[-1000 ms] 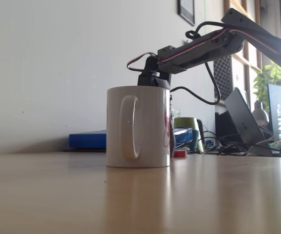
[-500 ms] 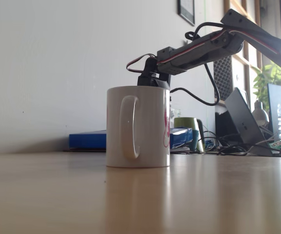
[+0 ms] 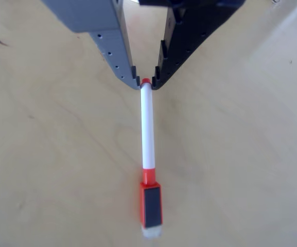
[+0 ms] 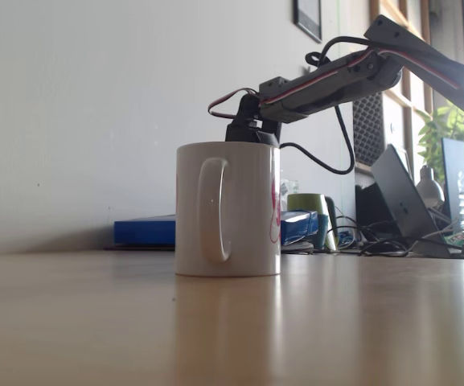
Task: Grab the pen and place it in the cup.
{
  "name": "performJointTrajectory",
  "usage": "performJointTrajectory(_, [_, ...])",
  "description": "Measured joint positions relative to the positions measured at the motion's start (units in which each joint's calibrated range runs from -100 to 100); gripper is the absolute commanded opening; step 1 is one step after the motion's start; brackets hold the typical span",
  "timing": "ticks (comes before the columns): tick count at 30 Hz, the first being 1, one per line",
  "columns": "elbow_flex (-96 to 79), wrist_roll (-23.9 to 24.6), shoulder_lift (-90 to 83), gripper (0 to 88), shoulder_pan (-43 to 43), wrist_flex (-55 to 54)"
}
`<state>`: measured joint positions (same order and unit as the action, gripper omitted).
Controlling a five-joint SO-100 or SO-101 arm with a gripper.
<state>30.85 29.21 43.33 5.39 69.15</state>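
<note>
In the other view, the pen (image 3: 147, 128) reaches from my fingertips toward the bottom of the picture over the pale wooden table (image 3: 45, 154). It has a slim white barrel, and its red cap with a black clip is at the near end. My gripper (image 3: 145, 82) is shut on the pen's small red tip end, grey finger (image 3: 115, 46) left, black finger (image 3: 181, 46) right. In the fixed view the cup (image 4: 227, 209) stands upright on the table with its handle facing the camera and a pink pattern on its right side. The arm (image 4: 328, 80) reaches down behind the cup, which hides the gripper.
Behind the cup in the fixed view lie a blue box (image 4: 143, 232), a green mug (image 4: 308, 205), a dark laptop (image 4: 404, 201) and tangled cables (image 4: 376, 245). A plant (image 4: 445, 129) stands at the right. The tabletop in front of the cup is bare wood.
A red bit of the pen seen low to the right of the cup one second ago no longer shows there. The wrist behind the cup has risen slightly.
</note>
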Motion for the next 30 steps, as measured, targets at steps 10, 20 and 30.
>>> performJointTrajectory(10, [3.01,-7.91,-10.69,0.9,-4.65,-0.34])
performJointTrajectory(20, [3.01,-11.04,-17.18,0.9,-5.24,-0.25])
performJointTrajectory(30, [3.01,-15.73,-25.77,0.9,-5.24,-0.25])
